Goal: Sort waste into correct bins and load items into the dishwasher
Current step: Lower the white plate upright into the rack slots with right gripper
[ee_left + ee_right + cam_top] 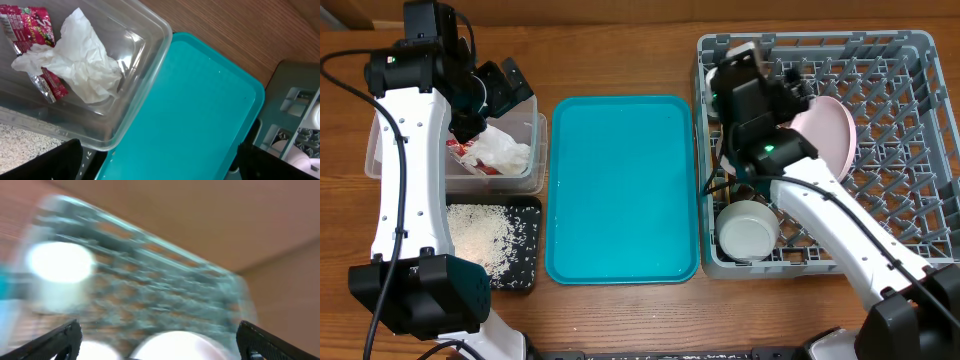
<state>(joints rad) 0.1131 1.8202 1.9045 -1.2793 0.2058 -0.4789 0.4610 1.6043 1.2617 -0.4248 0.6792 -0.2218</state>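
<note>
Right gripper (pixel 157 330) hangs with its jaws spread wide and empty. Just below it, the plate (pixel 830 130) leans tilted among the pegs of the dish rack (pixel 910 60). It looks rigid, smooth and likely slippery and chip-prone, so it is best pinched at the rim. Left gripper (pixel 157 147), equally spread, hovers beside the clear tub (pixel 151 70), which holds the tissue (pixel 80 60) and wrapper (pixel 35 27).
</note>
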